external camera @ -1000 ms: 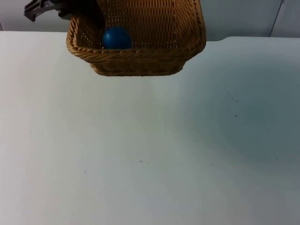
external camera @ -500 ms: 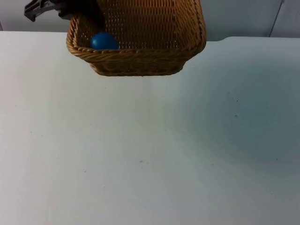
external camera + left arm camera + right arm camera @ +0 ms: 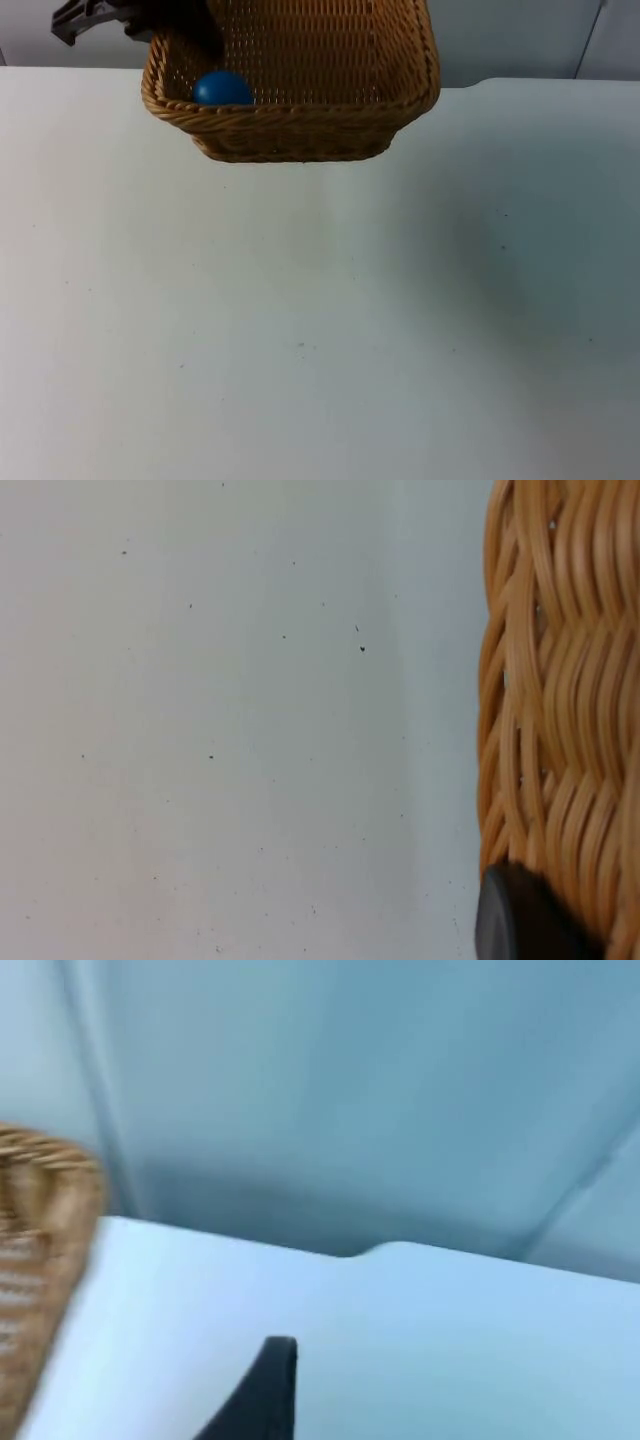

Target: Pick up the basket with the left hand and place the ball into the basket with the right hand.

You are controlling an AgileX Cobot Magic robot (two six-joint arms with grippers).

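ball (image 3: pixel 222 88) in basket (image 3: pixel 300 125), left gripper (image 3: pixel 190 30) gripping rim

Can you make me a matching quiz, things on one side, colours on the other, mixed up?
Things:
1. ball
2. basket
3. table
4. left gripper

Colours:
A. white
B. black
C. blue
D. tan wicker

Pairs: 1-C, 2-D, 3-A, 4-B. The ball lies in the basket, which the left gripper holds above the table.

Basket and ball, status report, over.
Left gripper at the basket rim, basket held off the table. Blue ball inside the basket, near its front wall. Right gripper pulled back, facing the partition wall.
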